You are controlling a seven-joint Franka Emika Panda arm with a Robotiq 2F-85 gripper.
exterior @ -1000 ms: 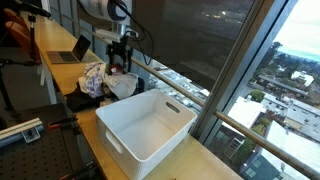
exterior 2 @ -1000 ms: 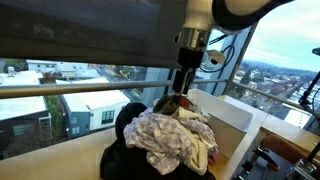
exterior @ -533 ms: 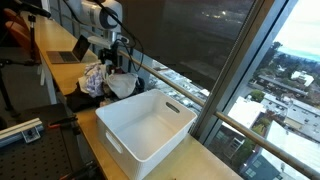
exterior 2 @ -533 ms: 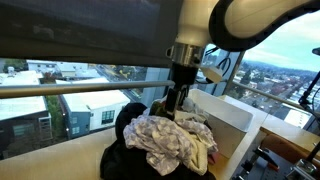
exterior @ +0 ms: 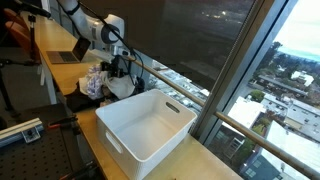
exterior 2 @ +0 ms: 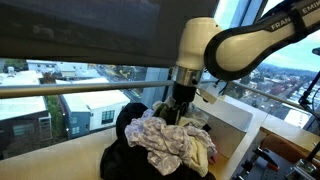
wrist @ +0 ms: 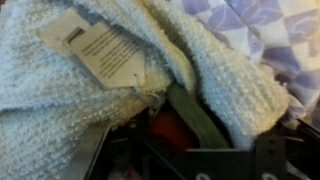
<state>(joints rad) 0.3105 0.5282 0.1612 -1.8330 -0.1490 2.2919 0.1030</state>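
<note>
On the desk (exterior: pixel 60 72) beside a white bin (exterior: pixel 140 140), the end effector (exterior 2: pixel 176 115) is being held down in a heap of laundry (exterior 2: pixel 170 142), its opening being wide but whether it is changing being impossible to tell, and only the pale towel's (wrist: pixel 60 100) paper tag (wrist: pixel 100 50) risks being pinched and slipping free.

The bin (exterior: pixel 147 125) is sitting on the desk (exterior: pixel 60 75) beside the window. The laundry pile (exterior: pixel 102 82) is lying on the desk just beside the bin's far end. The gripper (exterior: pixel 118 70) is reaching down into the pile on the side nearest the bin. Beyond the pile from the bin, a laptop (exterior: pixel 70 50) is standing on the desk. In the wrist view, a tagged towel (wrist: pixel 60 100) is lying on top of the pile.
</note>
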